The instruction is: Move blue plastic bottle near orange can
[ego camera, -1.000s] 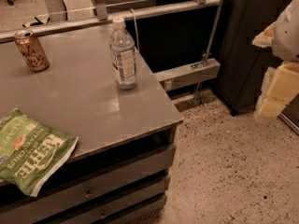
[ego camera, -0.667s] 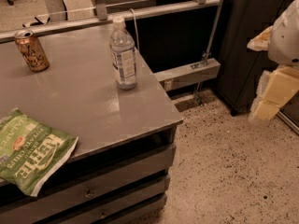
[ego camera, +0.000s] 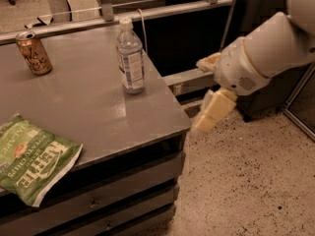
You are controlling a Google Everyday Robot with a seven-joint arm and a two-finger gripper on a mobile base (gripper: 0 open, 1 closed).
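Bottle (ego camera: pixel 131 58) upright; pincer (ego camera: pixel 201 95) well rightward

light: warm, dim | glare: soft sheen on table (ego camera: pixel 98 102) | blur: gripper (ego camera: pixel 199 95) right of table, motion-smeared

Right of the blue plastic bottle (ego camera: pixel 130 58), beyond the table (ego camera: pixel 93 107) edge, the gripper (ego camera: pixel 210 88) hangs with fingers apart. The lower finger (ego camera: pixel 215 111) is blurred, and the arm (ego camera: pixel 275 48) is cut off at the top and right. Left of the bottle and nearer the camera, the green chip bag (ego camera: pixel 34 161) is cut by the left edge. The bottle's label print is too small to read.
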